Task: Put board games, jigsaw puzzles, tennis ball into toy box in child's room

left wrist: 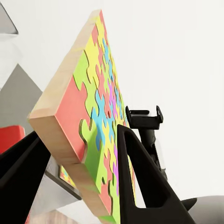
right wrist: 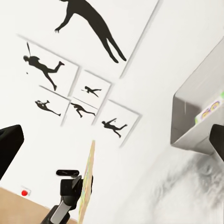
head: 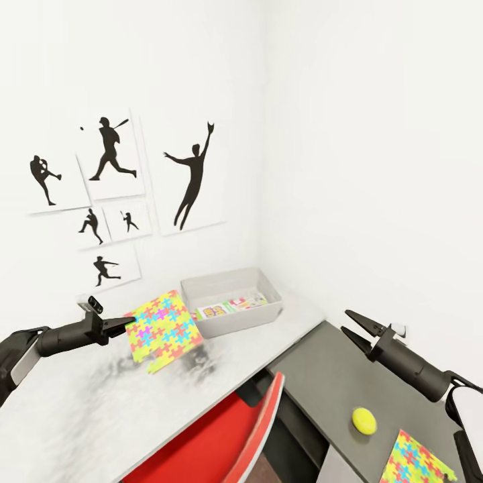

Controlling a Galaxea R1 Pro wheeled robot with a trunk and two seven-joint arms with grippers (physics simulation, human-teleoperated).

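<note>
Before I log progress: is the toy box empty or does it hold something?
Not empty. The toy box holds a flat printed box; the left claw holds a jigsaw puzzle beside it.

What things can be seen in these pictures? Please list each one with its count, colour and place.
held jigsaw puzzle: one, multicolour, lifted above the table beside the toy box.
second jigsaw puzzle: one, multicolour, on the dark grey section near the tennis ball.
tennis ball: one, yellow, on the dark grey section.
toy box: one, light grey, on the table in the corner, with printed boxes inside.
table: one, pale grey-white, joining a dark grey section.
chair: one, red, at the table's front edge.
silhouette pictures: six, black on white, on the wall.
left gripper: one, black, shut on the held jigsaw puzzle.
right gripper: one, black, open, above the dark grey section.
</note>
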